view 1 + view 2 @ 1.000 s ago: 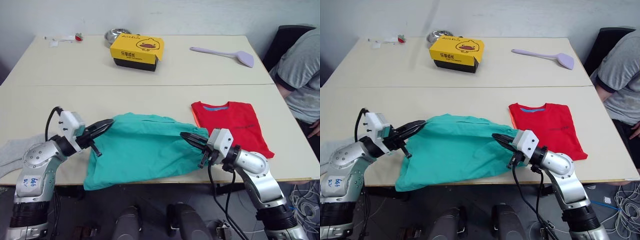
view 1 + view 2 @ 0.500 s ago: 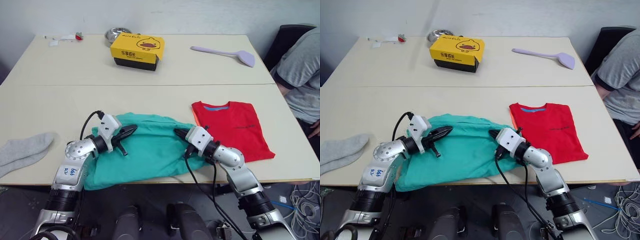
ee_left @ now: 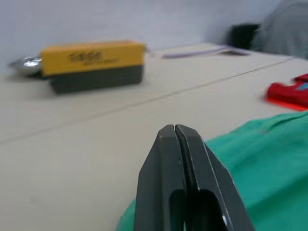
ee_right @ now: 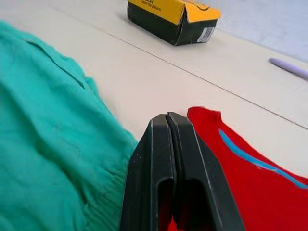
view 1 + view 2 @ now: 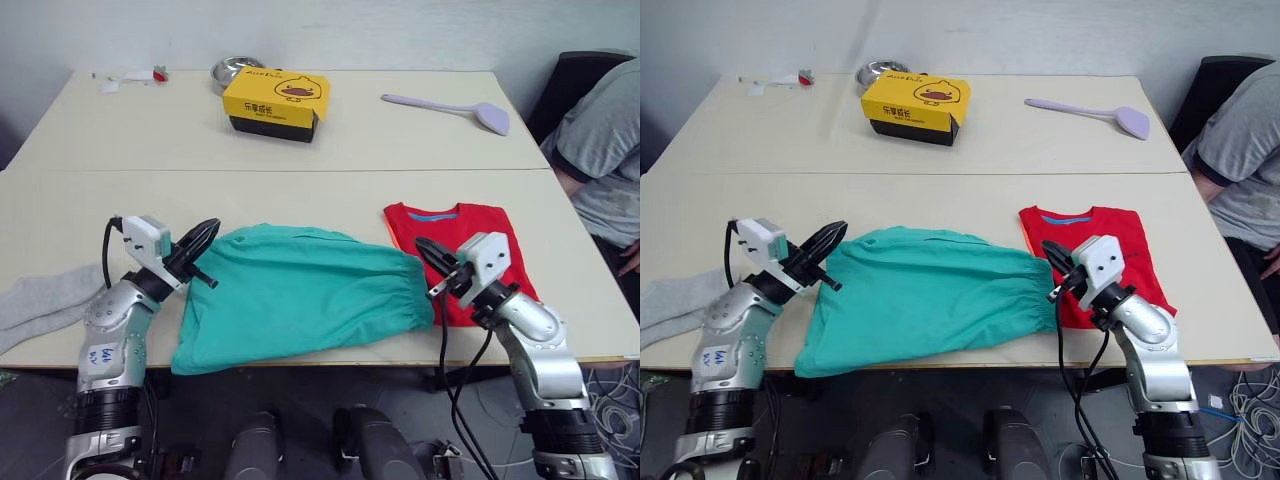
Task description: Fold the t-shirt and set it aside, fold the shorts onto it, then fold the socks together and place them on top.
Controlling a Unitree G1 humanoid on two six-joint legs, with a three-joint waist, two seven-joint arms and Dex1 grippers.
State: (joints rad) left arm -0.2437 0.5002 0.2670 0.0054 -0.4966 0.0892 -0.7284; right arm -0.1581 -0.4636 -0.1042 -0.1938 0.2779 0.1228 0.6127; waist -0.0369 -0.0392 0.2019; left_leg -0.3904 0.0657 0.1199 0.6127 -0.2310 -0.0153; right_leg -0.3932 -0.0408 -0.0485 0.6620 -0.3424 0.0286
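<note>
A: Where do the clothes lie, taking the teal-green cloth shorts (image 5: 300,295) as the landmark?

B: The shorts are spread flat at the front of the pale desk (image 5: 300,140), long axis running left to right, with the gathered waistband at the robot's right. The bright red short-sleeved t-shirt (image 5: 470,250), already folded into a neat rectangle, lies just beside that waistband end, its edge touching or slightly under the teal cloth. The light grey soft socks (image 5: 40,305) sit well to the left of the shorts, near the desk's front-left edge.

A: And the 2 tools?

B: The left tool (image 5: 200,240) hovers at the shorts' far-left corner, fingers pressed together with nothing between them, as the left wrist view shows. The right tool (image 5: 432,258) hangs over the seam where the shorts meet the t-shirt, fingers likewise closed on nothing.

A: So which step is in hand?

B: I judge the t-shirt finished and the shorts still to be folded. Each tool sits at 1 end of the long axis, so either could lift its end toward the middle; the right arm is nearer the t-shirt, where the folded shorts must land.

A: Anything else on the desk?

B: Far behind the shorts stand a yellow cardboard box (image 5: 275,103), a metal bowl (image 5: 228,70) and a lilac spatula (image 5: 450,106); a person in grey (image 5: 600,140) sits beyond the t-shirt
</note>
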